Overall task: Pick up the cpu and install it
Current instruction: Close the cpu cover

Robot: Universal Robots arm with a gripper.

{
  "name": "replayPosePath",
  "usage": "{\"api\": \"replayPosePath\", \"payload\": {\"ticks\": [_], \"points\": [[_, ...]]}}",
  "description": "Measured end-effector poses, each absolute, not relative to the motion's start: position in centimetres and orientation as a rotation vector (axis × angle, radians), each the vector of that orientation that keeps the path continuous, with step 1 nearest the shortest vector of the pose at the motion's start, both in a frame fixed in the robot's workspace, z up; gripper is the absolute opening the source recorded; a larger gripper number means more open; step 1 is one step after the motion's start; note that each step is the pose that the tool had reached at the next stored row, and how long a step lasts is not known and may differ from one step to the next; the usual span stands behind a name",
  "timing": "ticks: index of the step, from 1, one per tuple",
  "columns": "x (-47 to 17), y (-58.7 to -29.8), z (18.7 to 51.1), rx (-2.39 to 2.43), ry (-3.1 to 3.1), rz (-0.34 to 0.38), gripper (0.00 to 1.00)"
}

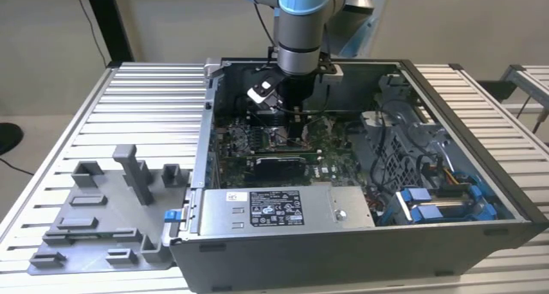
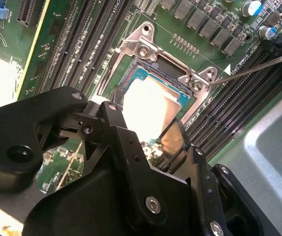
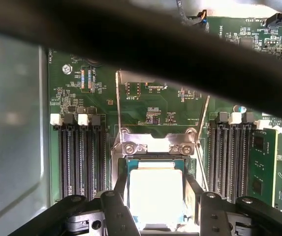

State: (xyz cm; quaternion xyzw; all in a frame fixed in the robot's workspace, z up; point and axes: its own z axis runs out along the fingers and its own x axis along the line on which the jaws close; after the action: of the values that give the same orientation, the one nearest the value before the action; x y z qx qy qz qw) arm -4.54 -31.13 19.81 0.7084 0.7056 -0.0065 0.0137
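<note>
Exterior view: the arm reaches down from the upper middle of the frame into the open computer case [image 1: 360, 242] on the slatted counter [image 1: 128, 114], with the tool [image 1: 296, 134] low over the motherboard.

In the first wrist view the cpu [image 3: 155, 196] lies within the socket frame [image 3: 155, 146], its bright metal top up and green edges squared to the opening. The tool's fingers [image 3: 117, 184] are closed to the chip's width and press two opposite edges, so I judge that they grip it. Whether the chip is fully seated or a shade above the socket floor cannot be told.

Seating it well calls for a level chip and a straight vertical approach with no sideways slide, since the contacts beneath are probably delicate. The thin lever [image 2: 259, 66] beside the socket needs clearance.
</note>
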Motion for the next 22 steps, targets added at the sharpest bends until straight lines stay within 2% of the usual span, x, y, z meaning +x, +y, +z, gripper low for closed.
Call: {"api": "replayPosePath", "payload": {"ticks": [22], "points": [[-4.61, -31.21, 19.68, 2.206, 2.197, -0.023, 0.0]]}}
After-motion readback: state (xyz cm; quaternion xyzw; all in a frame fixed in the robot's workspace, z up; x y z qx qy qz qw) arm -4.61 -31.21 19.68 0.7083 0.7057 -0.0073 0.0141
